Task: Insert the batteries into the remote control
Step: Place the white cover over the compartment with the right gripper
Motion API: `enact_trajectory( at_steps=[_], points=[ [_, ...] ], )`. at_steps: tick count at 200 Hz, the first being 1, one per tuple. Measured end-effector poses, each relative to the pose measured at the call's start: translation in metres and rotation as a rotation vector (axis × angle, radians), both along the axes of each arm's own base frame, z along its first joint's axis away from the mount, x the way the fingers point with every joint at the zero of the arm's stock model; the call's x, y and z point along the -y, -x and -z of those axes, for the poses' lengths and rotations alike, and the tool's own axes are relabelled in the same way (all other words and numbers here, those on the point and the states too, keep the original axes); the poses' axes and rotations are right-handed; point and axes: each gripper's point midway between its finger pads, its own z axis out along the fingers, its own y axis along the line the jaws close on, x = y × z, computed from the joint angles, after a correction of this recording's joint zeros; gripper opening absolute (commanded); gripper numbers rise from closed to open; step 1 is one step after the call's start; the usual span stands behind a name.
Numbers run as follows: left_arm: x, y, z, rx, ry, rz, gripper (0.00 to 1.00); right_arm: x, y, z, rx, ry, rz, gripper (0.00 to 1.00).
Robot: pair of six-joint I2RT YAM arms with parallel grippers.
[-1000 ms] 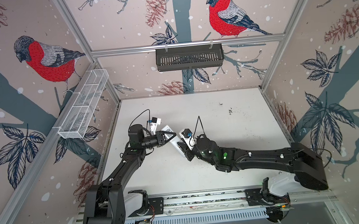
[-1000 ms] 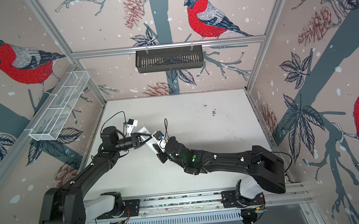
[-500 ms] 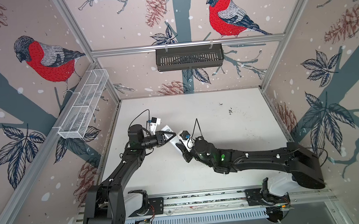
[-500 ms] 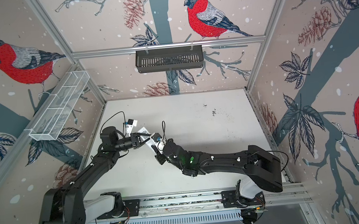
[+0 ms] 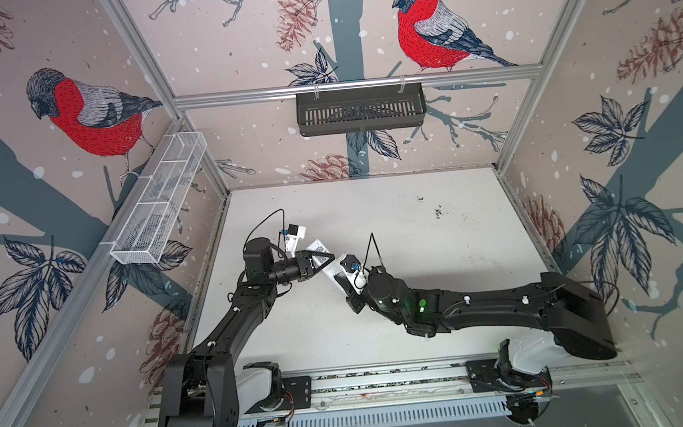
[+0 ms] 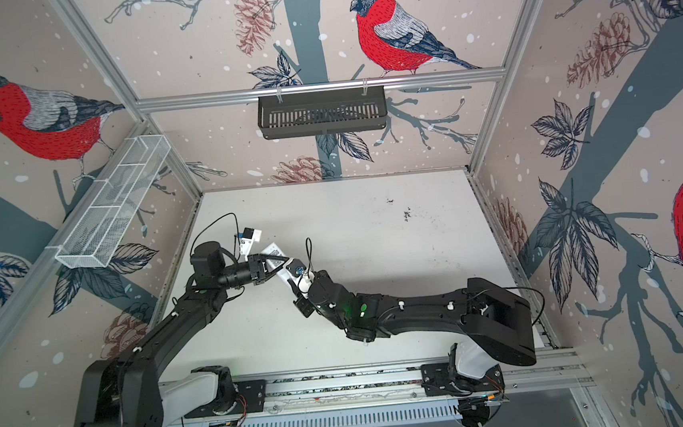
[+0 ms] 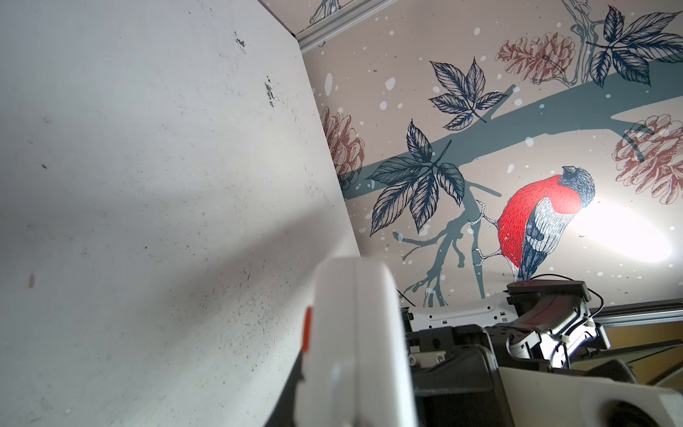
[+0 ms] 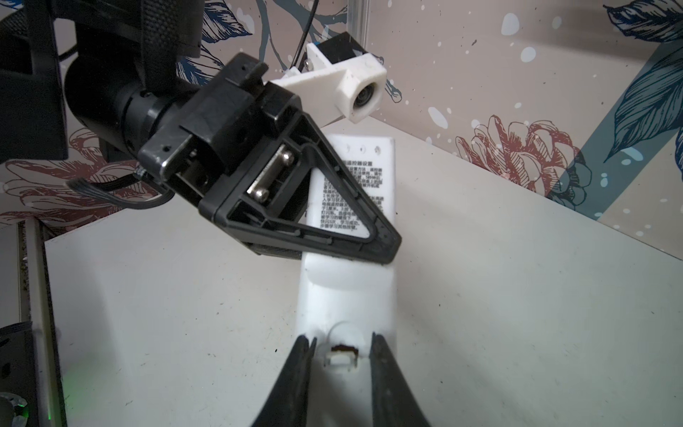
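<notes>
Over the worktop, left fingers clamp the remote control; right fingers, slightly parted, gotta ease that latch gently.

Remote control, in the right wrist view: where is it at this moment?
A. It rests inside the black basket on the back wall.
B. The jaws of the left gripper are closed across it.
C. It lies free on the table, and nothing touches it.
B: the left gripper has its jaws closed across the remote control, just below the printed label on its back.
</notes>
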Motion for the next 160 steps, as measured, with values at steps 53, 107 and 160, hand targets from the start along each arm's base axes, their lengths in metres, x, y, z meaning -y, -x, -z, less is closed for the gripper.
enact_trajectory(
  at_steps=[53,107,160],
  points=[
    [0.0,0.001,-0.002,0.003,0.005,0.005,0.0,0.005,0.002,0.005,-0.008,0.029,0.002,0.6],
    [0.0,0.001,-0.002,0.007,0.004,0.006,0.0,0.027,0.002,-0.017,-0.04,-0.058,-0.034,0.84],
    [0.001,0.005,-0.009,0.053,0.013,0.018,0.0,0.052,-0.016,-0.017,-0.166,-0.15,-0.068,0.9]
  ],
)
